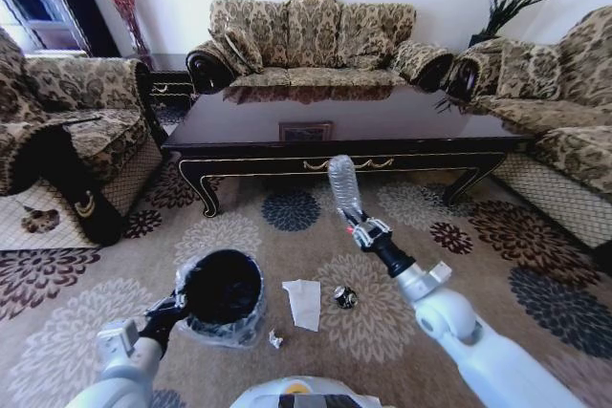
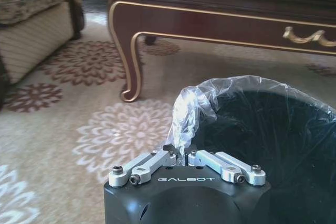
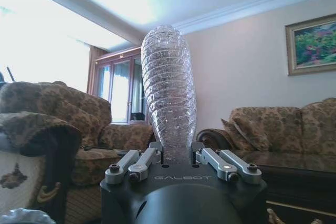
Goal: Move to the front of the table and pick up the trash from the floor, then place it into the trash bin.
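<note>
The bottle [image 1: 342, 182] was one slim, clear, ribbed plastic piece, held nearly level in the air, tipped slightly up, with its neck in the right tool [image 1: 360, 227], whose fingers were drawn in tight against it; in the right wrist view the bottle [image 3: 169, 93] rose straight out from between those fingers; it hung above the carpet [image 1: 86, 317] just before the front edge of the surface [image 1: 287, 114], a long dark glossy coffee table with gold trim. Three pieces of trash lay on the carpet near the robot: one flat white napkin [image 1: 304, 301], one small dark crumpled wrapper [image 1: 345, 297] just beside it, and one small silvery scrap [image 1: 275, 339]. The single round black trash bin [image 1: 223, 286] stood on the carpet beside the napkin, lined with crinkly clear plastic; the left tool [image 1: 172, 311] was at the bin's rim, its fingers [image 2: 169, 153] closed on a fold of the clear liner [image 2: 190, 109].
</note>
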`<state>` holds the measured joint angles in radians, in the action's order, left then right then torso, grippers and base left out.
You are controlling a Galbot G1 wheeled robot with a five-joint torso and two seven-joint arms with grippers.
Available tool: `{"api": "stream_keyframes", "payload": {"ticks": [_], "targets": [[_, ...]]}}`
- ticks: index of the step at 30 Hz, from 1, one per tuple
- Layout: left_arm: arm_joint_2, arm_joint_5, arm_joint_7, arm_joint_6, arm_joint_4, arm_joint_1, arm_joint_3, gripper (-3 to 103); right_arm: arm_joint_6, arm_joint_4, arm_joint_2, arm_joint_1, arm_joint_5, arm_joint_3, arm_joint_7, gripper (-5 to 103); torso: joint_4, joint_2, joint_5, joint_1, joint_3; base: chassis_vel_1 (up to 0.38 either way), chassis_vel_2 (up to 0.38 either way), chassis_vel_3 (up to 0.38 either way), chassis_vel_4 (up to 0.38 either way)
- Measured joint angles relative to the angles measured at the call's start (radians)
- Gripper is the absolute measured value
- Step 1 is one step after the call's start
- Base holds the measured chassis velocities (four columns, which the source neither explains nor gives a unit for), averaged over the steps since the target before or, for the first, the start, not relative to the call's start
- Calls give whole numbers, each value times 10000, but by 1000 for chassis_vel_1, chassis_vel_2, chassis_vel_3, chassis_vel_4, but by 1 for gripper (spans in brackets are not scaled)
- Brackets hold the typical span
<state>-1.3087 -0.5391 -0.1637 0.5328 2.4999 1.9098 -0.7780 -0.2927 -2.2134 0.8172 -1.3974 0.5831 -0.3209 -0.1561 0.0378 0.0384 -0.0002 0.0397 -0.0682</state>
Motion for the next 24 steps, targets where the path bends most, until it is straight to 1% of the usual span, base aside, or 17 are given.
{"api": "stream_keyframes", "payload": {"ticks": [3,5,6,7,10,11,15,16,19,24], "targets": [[193,-112,282,0,1,20,78,5,-476,-218,148,-196,-343,480,-536,24,0,0,2,0,0,0,0,0,0],[262,-140,568,-1,0,76,175,5,-877,-168,316,-237,-749,795,-985,24,-1,0,1,0,0,0,0,0,0],[262,-140,568,-1,0,76,175,5,-877,-168,316,-237,-749,795,-985,24,-1,0,1,0,0,0,0,0,0],[273,-141,764,-12,0,117,267,5,-1139,-28,461,-248,-1068,1009,-1292,24,-2,0,1,0,-1,0,0,0,0],[244,-125,1042,-18,0,178,510,5,-1583,304,761,-234,-1622,1556,-1598,24,-1,0,2,0,-1,0,0,0,0],[244,-125,1042,-18,0,178,510,5,-1583,304,761,-234,-1622,1556,-1598,24,-1,0,2,0,-1,0,0,0,0],[122,209,1276,-55,0,273,894,5,-2059,823,1141,-134,-2052,2399,-1813,24,-2,0,2,0,-1,0,0,0,0],[122,209,1276,-55,0,273,894,5,-2059,823,1141,-134,-2052,2399,-1813,24,-2,0,2,0,-1,0,0,0,0],[25,390,1332,-119,0,331,1026,5,-2231,1130,1323,-129,-2293,2793,-2128,24,-3,0,2,0,-1,0,0,0,0],[-55,410,1341,-192,0,371,1086,5,-2317,1375,1416,-191,-2515,2960,-2361,24,-1,0,1,0,-1,0,0,0,0]]}}
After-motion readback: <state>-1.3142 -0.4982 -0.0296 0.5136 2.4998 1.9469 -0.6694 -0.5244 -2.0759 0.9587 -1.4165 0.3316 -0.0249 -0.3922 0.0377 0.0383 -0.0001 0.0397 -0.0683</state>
